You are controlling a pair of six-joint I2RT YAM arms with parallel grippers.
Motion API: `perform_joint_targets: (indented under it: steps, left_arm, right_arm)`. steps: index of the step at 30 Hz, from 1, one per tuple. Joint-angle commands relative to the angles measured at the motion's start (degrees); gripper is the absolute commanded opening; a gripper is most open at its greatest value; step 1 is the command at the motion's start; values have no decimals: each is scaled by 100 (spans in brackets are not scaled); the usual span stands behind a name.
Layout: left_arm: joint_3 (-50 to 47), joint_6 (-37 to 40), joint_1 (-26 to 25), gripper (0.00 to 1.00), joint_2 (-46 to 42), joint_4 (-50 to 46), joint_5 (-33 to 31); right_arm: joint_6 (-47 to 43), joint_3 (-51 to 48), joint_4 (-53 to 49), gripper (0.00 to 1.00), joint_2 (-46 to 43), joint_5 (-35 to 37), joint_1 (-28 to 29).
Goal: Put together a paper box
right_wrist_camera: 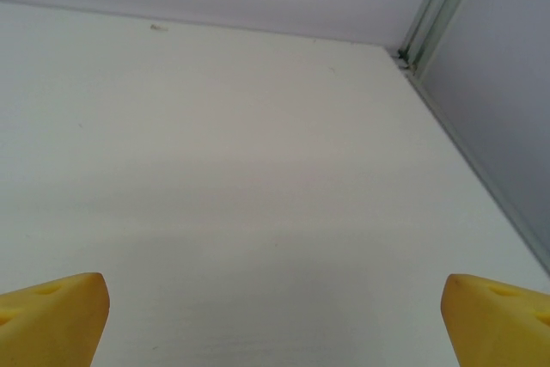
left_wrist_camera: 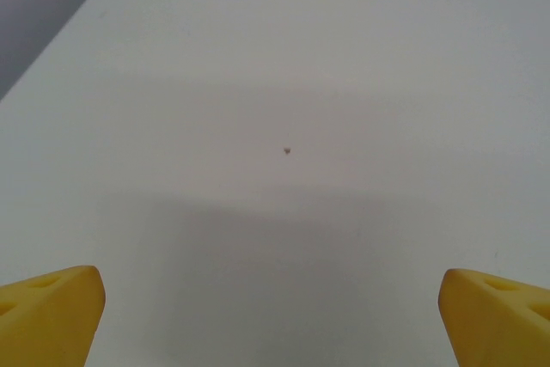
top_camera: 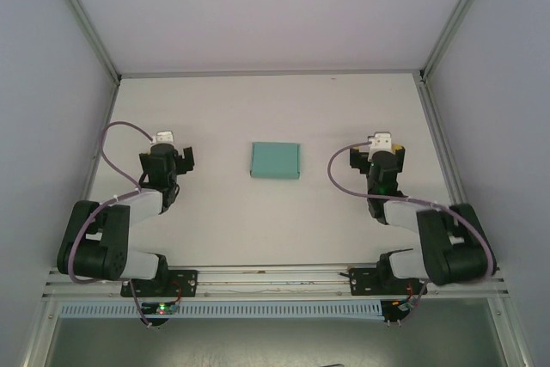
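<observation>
Bases of both arms sit on the rail (top_camera: 275,277) at the near edge of the white table (top_camera: 275,229). Left gripper (top_camera: 165,142) is over the table's left side, jaws spread wide. Nothing lies between its yellow fingertips (left_wrist_camera: 51,311), just bare tabletop with a tiny dark speck (left_wrist_camera: 287,150). Right gripper (top_camera: 382,145) is over the right side, jaws equally wide and empty, yellow fingertips (right_wrist_camera: 494,315) apart. Paper box (top_camera: 275,161), teal-green, a low rectangular shape, lies flat mid-table between the two grippers, well apart from both. Grey back wall (top_camera: 275,15) stands beyond.
</observation>
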Motion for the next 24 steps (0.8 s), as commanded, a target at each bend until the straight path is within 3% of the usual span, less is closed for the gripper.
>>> perform_joint_targets:
  steps: [1, 2, 5, 13, 17, 24]
  left_arm:
    - [-106, 166, 174, 100, -35, 742, 142]
    - [-133, 134, 233, 100, -46, 802, 237]
    - [-130, 125, 303, 100, -44, 783, 481]
    - [-220, 91, 303, 100, -36, 994, 588]
    - [-382, 114, 303, 100, 626, 2019, 826]
    - [-227, 153, 303, 100, 968, 1997, 921]
  right_arm:
    - [196, 21, 1336, 98, 482, -119, -182]
    - [376, 33, 1058, 98, 495, -605, -429]
    - [619, -29, 1632, 98, 806, -729, -690]
    - [539, 111, 1165, 98, 670, -719, -613]
    - [492, 155, 1091, 98, 696, -772, -586]
    - [492, 154, 1083, 98, 683, -772, -586]
